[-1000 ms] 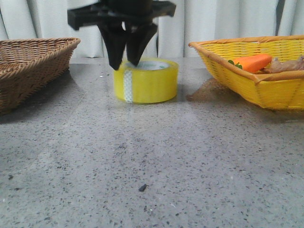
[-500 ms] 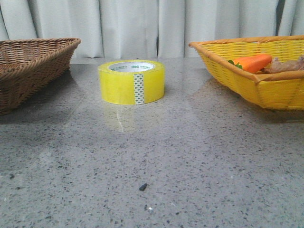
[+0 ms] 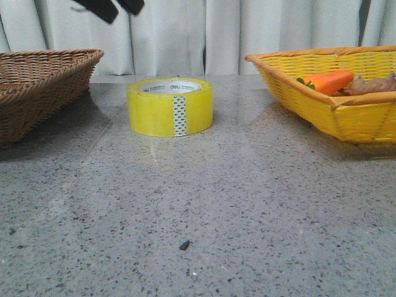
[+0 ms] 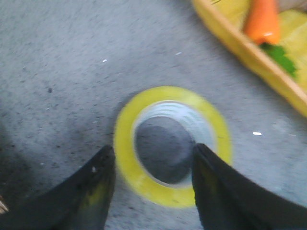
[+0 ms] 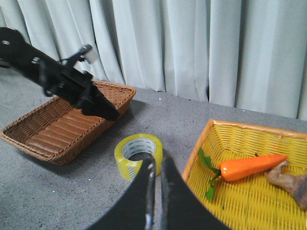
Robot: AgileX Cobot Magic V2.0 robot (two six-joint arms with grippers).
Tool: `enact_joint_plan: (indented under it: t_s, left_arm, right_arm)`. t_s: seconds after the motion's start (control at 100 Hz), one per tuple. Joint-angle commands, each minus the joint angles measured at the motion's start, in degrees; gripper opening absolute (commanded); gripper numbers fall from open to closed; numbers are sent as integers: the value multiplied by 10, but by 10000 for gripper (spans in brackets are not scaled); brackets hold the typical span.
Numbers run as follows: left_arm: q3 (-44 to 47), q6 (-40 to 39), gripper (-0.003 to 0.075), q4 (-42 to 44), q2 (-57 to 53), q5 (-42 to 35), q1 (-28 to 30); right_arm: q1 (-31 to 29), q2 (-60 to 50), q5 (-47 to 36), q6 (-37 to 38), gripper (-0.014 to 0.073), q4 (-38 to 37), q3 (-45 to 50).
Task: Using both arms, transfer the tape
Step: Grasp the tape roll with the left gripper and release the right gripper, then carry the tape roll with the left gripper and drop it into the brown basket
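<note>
Tape (image 3: 170, 106), one bright yellow roll with a whitish printed core, lies flat on the grey speckled bench (image 3: 247, 210), hole upward, between the two baskets and touching neither, with nothing gripping it. Above it hangs the left hand (image 4: 152, 158), its two dark fingers spread apart and empty; in its own wrist view they straddle the roll from above, one finger (image 4: 96, 187) outside the yellow rim, the other over the core, while the front view shows only the tips at the top edge. The right hand (image 5: 157, 167) sits well back from the roll, high over the bench, with its fingers nearly together and holding nothing. My reading is that the step in hand is the left arm's pick-up, not yet made: the next move calls for a straight descent, one finger into the hole and one outside the wall, then a firm close before any lift toward the other arm. Counted: one roll, two hands, one brown wicker basket (image 3: 43, 80) to the left, one yellow basket (image 3: 322, 105) to the right, holding one orange toy carrot (image 3: 331, 81) and one brownish lumpy object (image 3: 374, 85).
</note>
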Motion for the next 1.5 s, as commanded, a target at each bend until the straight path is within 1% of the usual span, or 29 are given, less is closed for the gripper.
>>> enact_joint_plan:
  t_s: [0.0,0.08,0.13,0.2,0.35,0.43,0.5,0.57,0.71,0.78,0.85,0.9,0.95,1.15,1.24,1.37,1.49]
  left_arm:
    - [-41,-19,355,14,9,-4,-14]
    - [-43,-19,419,27,29,-9,-26]
    - [-43,-19,477,33,41,-9,-35]
    - [-43,-19,526,40,54,-9,-47]
    - [-43,-19,529,53,77,-17,-58]
    - [-41,-19,518,57,92,-20,-58]
    - [-40,-19,488,56,104,-21,-58]
    - [-40,-19,435,56,112,-19,-58]
    - [-40,-19,302,56,120,-15,-58]
    - [-40,-19,224,56,120,-15,-58]
    - [-40,-19,124,55,119,-15,-58]
    - [-43,-19,38,55,115,-10,-58]
    - [-55,-19,-20,53,108,-7,-58]
    - [-123,-19,-21,49,46,-9,-59]
    - [-154,-19,-21,78,7,-14,-50]
    - [-167,-19,-21,145,-43,-17,-17]
    - [-167,-51,-21,184,-62,12,44]
  right_arm:
    - [-2,-15,-53,9,-64,-22,1]
    - [-2,-14,-38,9,-64,-22,-7]
    - [-2,-11,-38,9,-64,-22,-7]
    - [-2,-2,-38,9,-64,-22,-7]
    - [-2,26,-38,9,-64,-20,-7]
    - [-2,40,-38,9,-64,-20,-7]
    - [-2,51,-42,9,-64,-20,-7]
    - [-2,61,-51,9,-64,-19,-7]
    - [-2,69,-60,9,-64,-18,-7]
    - [-2,69,-60,9,-67,-18,-7]
    - [-2,69,-61,9,-67,-20,-7]
    - [-2,69,-61,9,-67,-24,-7]
    - [-2,69,-61,9,-67,-29,-7]
    - [-2,69,-74,9,-67,-46,-7]
    - [-2,69,-84,9,-67,-49,-7]
    - [-2,69,-87,9,-67,-49,-7]
    - [-2,69,-87,9,-67,-50,-7]
